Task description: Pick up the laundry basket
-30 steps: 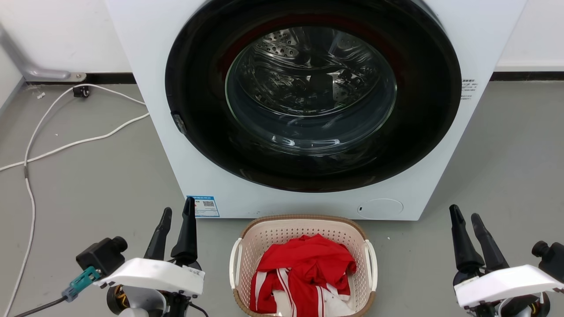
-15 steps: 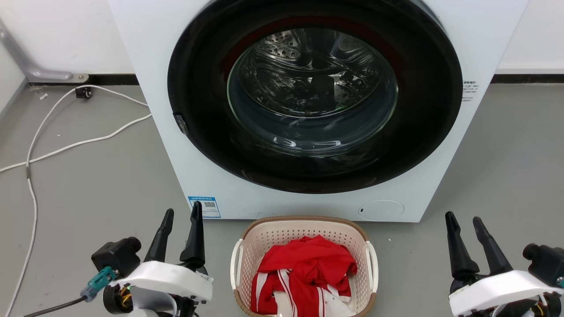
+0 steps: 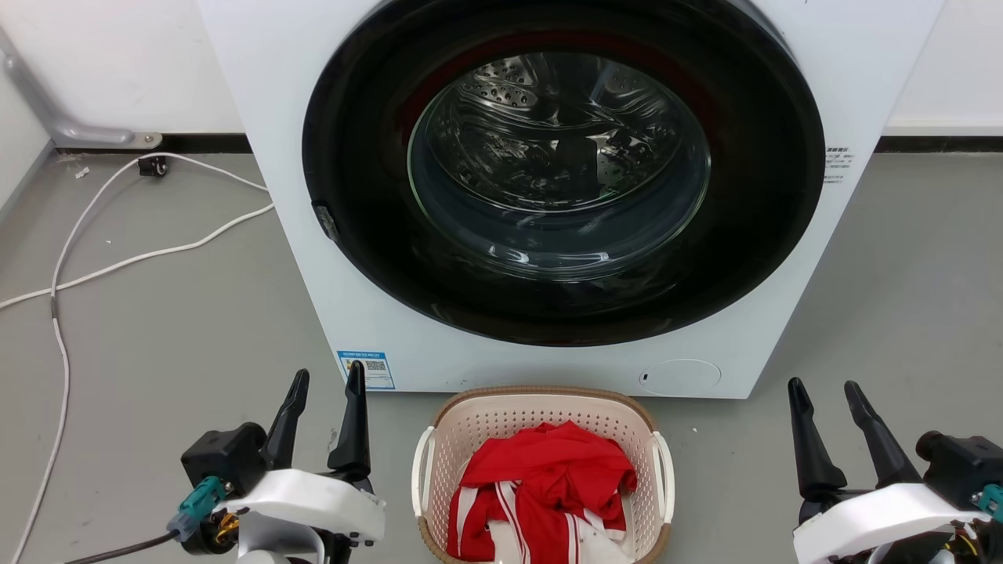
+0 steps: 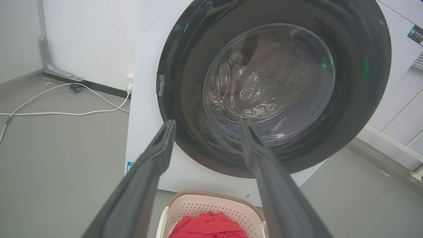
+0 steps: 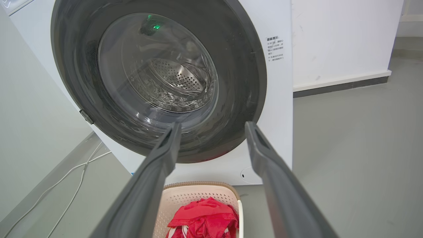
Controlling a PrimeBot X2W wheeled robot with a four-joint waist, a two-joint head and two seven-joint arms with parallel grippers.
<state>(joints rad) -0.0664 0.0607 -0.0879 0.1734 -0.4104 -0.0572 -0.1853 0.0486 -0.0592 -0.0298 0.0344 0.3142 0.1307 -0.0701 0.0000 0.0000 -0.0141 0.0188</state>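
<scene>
The laundry basket (image 3: 541, 407), cream with perforated walls, a brown rim and white side handles, stands on the grey floor just in front of the washing machine. Red and white clothes (image 3: 541, 489) fill it. My left gripper (image 3: 327, 378) hovers open to the basket's left, apart from it. Well off to the basket's right, my right gripper (image 3: 823, 386) is open too. Both hold nothing. The left wrist view has the basket (image 4: 198, 206) below the left gripper (image 4: 206, 123). In the right wrist view the basket (image 5: 185, 195) lies low between the fingers of the right gripper (image 5: 213, 125).
A white washing machine (image 3: 368, 329) with a shut dark round door (image 3: 560, 168) rises close behind the basket. White cables (image 3: 117, 258) trail over the floor at the left, near a wall and a grey pipe (image 3: 47, 117). Grey floor spreads on both sides.
Both grippers have stayed open. The left gripper has shifted right, toward the basket, and the right one slightly left. The picture has drifted a little down and right.
</scene>
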